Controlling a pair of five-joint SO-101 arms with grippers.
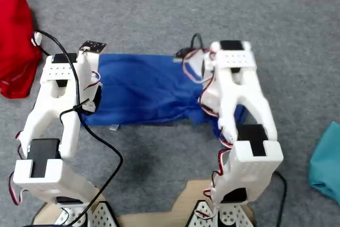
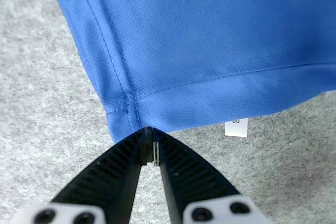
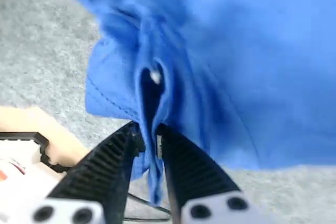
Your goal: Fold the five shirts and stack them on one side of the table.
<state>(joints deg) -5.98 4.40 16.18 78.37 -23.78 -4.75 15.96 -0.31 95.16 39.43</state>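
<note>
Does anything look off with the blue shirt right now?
The blue shirt isn't flat: its end at the right gripper is bunched into a pinched ridge, and a white tag pokes out beneath the hem.

the high view looks steeply down from over the arms' bases across the grey table (image 1: 159, 3), far enough to hold most of the blue shirt (image 1: 143, 89). each wrist view looks along its own jaws, very close to cloth: left gripper (image 2: 150, 139) at a hemmed corner, right gripper (image 3: 148, 130) at what seems a bunched edge. all three share the shirt.
</note>
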